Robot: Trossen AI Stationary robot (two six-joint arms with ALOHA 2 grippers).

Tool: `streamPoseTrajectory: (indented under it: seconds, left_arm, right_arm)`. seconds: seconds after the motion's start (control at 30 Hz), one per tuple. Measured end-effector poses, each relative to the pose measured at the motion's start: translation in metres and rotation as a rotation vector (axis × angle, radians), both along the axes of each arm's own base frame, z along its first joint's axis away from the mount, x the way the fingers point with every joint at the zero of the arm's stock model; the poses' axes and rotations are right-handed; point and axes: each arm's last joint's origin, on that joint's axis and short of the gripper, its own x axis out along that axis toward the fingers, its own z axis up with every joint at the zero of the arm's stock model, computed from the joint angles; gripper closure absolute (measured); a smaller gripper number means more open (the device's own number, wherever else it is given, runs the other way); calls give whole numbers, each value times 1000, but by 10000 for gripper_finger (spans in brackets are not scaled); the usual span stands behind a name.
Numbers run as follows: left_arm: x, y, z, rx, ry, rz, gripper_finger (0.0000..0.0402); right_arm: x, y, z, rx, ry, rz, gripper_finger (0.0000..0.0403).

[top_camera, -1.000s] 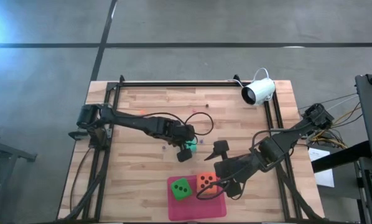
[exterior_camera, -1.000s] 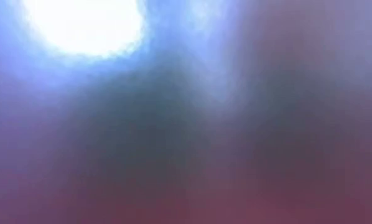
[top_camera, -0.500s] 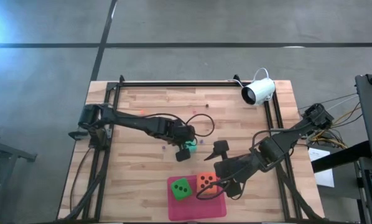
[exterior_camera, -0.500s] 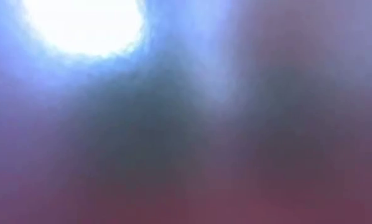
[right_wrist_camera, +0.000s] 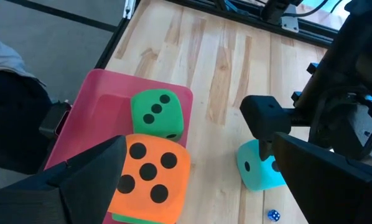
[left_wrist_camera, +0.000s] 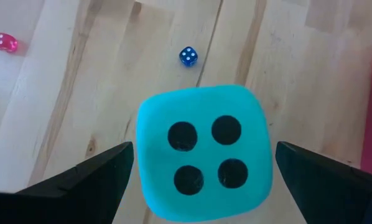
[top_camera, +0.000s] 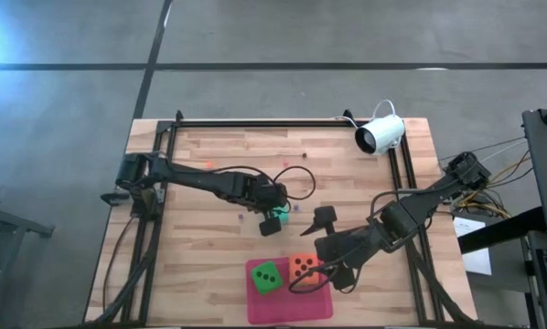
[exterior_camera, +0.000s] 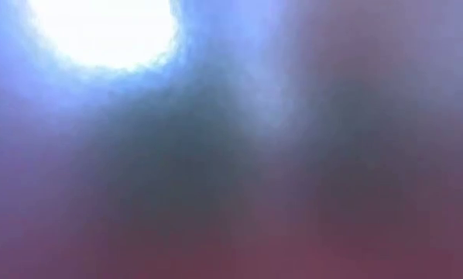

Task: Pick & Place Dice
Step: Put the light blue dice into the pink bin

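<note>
A teal die point(left_wrist_camera: 204, 152), four pips up, rests on the wooden table near its middle. My left gripper point(top_camera: 274, 220) points steeply down over it, open, one finger on either side with a gap at each. On the pink mat point(top_camera: 290, 309) at the near edge sit a green die point(top_camera: 267, 277) and an orange-red die point(top_camera: 301, 266). In the right wrist view a strip of green point(right_wrist_camera: 127, 218) shows under the orange-red die point(right_wrist_camera: 152, 180). My right gripper point(top_camera: 327, 249) hangs open above the mat's right side, holding nothing. The low view is a blur.
A tiny blue die point(left_wrist_camera: 187, 56) and a tiny pink one point(left_wrist_camera: 4, 42) lie on the wood beyond the teal die. A white camera point(top_camera: 380, 134) stands at the far right corner. Black rails point(top_camera: 155, 183) run along the table's sides.
</note>
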Motion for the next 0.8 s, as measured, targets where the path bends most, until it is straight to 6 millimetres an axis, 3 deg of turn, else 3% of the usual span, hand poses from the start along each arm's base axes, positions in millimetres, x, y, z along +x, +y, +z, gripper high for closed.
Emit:
streamPoseTrajectory:
  seconds: [0.5,0.8]
  left_arm:
    - [-4,5,-17,-39,-19,39,2]
    - [-4,5,-14,-37,-15,28,2]
  right_arm:
    - [0,0,0,0,-1,0,3]
    - [0,0,0,0,0,0,3]
